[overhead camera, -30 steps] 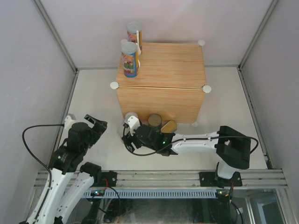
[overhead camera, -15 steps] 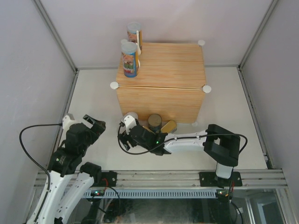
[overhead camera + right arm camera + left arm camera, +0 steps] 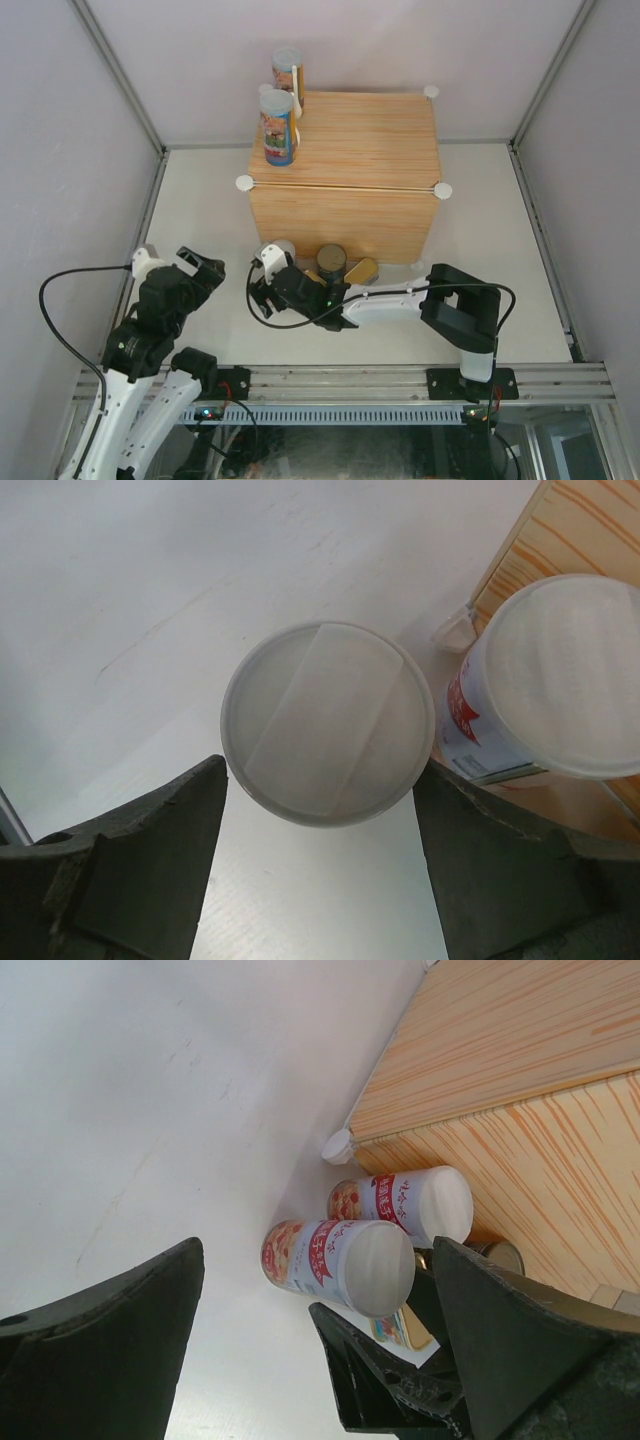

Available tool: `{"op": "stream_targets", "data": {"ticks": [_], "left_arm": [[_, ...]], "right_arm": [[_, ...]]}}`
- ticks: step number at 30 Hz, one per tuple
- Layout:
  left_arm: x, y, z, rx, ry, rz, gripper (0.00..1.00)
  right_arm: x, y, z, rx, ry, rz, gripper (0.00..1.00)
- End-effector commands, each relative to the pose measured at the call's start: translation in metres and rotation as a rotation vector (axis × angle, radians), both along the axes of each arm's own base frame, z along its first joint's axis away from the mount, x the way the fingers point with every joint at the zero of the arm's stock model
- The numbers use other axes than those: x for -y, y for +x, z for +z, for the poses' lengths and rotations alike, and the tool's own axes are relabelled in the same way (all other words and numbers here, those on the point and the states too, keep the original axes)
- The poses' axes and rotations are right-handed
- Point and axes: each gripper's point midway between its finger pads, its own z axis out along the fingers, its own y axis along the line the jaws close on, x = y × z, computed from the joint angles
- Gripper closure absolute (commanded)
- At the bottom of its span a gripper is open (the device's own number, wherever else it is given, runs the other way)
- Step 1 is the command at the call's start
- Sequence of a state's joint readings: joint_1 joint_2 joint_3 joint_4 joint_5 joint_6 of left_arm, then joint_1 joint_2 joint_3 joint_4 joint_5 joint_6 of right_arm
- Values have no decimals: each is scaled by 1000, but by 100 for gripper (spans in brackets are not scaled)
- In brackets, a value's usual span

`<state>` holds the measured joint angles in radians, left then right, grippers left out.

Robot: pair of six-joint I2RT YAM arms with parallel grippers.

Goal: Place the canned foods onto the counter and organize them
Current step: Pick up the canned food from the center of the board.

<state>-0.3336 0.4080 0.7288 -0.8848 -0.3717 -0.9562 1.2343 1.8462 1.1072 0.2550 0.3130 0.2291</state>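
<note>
**Right arm lines up on the next tall can**

Top view: your right end effector (image 3: 262,280) has slid left along the foot of the counter (image 3: 380,140) in the last second. It now sits over the floor cans (image 3: 281,247) by the front left corner, where only one white lid shows. The dark can (image 3: 331,262) and a gold tin (image 3: 362,270) wait just to their right. The placed cans (image 3: 279,127), two of them, stand unmoved along the counter's left edge. Your left end effector (image 3: 200,268) hangs well off to the left, spread wide and empty.

Left wrist view: the near can (image 3: 340,1260) and its neighbour can (image 3: 400,1205) stand upright, close together, against the counter's front.

Right wrist view: the near can's lid is centred between your fingers (image 3: 150,870), which have eased slightly wider and straddle it unclamped. The approach looks finished, so next comes closing and lifting. Mind the neighbour can, which sits just beside your right finger.
</note>
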Motion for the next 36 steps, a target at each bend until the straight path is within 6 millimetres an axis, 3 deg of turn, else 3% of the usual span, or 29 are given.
{"op": "stream_targets", "data": {"ticks": [1,16,21,26,30,36], "left_arm": [[3,6,9,33,14,-24,0],[-1,1,9,28,32,-19,1],[-3,0,9,27,34,-11,0],[-5,-1,7,31,34,-3,1],[-7,-1,7,41,34,7,1],[-10,0,11,70,33,27,1]], "right_arm": [[-20,15,32,26,122,-31,25],[-35,31,23,31,136,-33,29],[-37,32,20,17,137,-12,51],[-39,26,24,27,127,20,98],[-39,13,36,59,106,65,100],[-42,-3,75,97,127,115,100]]}}
